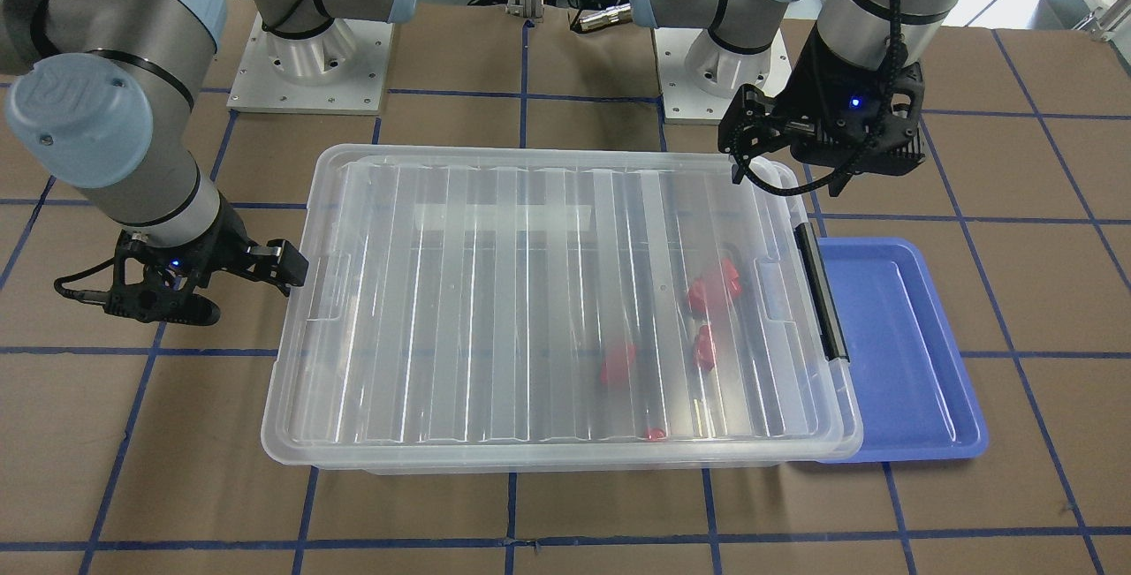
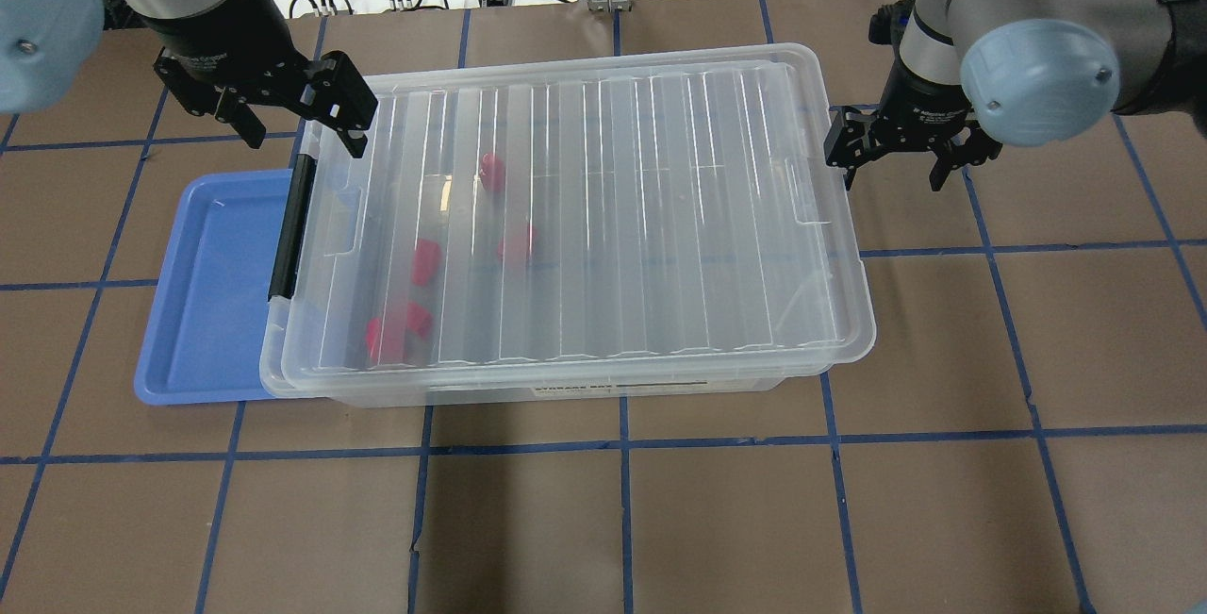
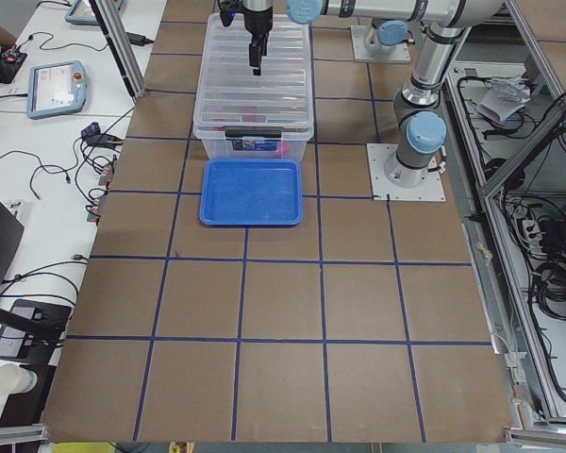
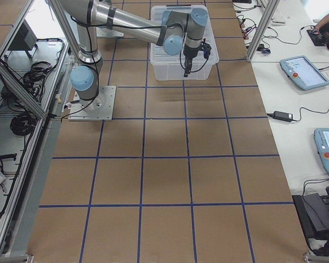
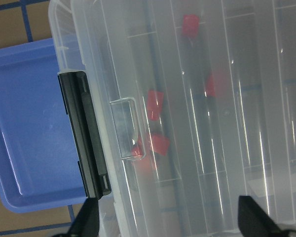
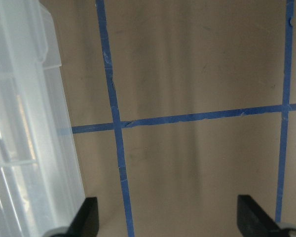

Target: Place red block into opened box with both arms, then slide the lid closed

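Note:
The clear box [image 2: 566, 392] stands mid-table with the ribbed clear lid [image 2: 613, 218] lying flat over it. Through the lid I see several red blocks, among them one red block [image 2: 490, 169] near the near side and others [image 5: 155, 103] close to the black latch [image 2: 288, 227]. My left gripper [image 2: 304, 128] hovers open above the lid's far corner at the latch end, holding nothing; its wrist view looks down on the latch [image 5: 84, 138]. My right gripper [image 2: 892, 175] hangs open and empty over bare table just off the box's opposite short end, apart from the lid's edge [image 6: 34, 123].
A shallow blue tray [image 2: 207, 293] lies against the latch end of the box, partly tucked under it. Both arm bases stand behind the box. Brown table with blue tape lines stretches out in front.

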Controlling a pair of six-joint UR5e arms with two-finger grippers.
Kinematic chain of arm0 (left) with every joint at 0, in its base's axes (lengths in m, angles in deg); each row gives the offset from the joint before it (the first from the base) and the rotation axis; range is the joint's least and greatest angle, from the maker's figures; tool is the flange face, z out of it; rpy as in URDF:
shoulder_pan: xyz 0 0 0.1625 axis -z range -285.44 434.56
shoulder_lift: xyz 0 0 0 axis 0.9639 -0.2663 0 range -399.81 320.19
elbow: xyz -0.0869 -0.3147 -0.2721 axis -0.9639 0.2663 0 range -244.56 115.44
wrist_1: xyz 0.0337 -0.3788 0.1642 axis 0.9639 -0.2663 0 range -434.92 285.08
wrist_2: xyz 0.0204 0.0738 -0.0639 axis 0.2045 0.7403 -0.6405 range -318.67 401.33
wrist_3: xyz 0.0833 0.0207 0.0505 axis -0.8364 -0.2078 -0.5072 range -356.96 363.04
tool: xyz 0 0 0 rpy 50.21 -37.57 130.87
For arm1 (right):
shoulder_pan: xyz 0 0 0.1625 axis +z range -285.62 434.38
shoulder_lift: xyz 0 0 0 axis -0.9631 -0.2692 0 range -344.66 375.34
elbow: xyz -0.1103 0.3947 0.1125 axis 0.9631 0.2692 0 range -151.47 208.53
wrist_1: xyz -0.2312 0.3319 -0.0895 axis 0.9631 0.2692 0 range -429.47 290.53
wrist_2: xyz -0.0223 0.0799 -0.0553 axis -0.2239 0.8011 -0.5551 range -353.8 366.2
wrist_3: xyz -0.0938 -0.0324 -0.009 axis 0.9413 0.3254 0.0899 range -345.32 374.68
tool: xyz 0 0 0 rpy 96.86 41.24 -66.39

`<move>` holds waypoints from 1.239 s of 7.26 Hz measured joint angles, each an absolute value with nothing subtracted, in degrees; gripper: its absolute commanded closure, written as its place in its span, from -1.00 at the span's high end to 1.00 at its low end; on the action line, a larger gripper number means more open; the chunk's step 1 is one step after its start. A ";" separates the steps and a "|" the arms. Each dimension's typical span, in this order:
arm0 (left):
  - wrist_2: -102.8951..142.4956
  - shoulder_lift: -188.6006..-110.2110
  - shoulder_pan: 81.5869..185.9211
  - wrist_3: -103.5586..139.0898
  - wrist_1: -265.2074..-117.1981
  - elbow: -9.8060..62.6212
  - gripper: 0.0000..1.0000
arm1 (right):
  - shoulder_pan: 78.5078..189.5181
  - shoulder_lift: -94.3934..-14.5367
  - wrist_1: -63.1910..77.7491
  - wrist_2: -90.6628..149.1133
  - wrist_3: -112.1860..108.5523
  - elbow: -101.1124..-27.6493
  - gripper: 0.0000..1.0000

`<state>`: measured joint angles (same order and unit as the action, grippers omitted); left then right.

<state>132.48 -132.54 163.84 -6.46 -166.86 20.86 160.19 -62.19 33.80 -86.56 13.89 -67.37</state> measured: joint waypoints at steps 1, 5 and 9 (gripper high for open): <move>132.48 -132.57 163.83 -6.46 -166.86 20.82 1.00 | 160.31 -62.18 33.80 -86.58 13.89 -67.26 1.00; 132.48 -132.76 163.83 -6.49 -166.86 20.56 1.00 | 159.78 -64.05 32.13 -86.83 13.91 -63.39 1.00; 132.47 -132.26 164.18 -6.46 -166.86 20.97 1.00 | 160.32 -74.34 18.83 -84.21 13.70 -61.04 1.00</move>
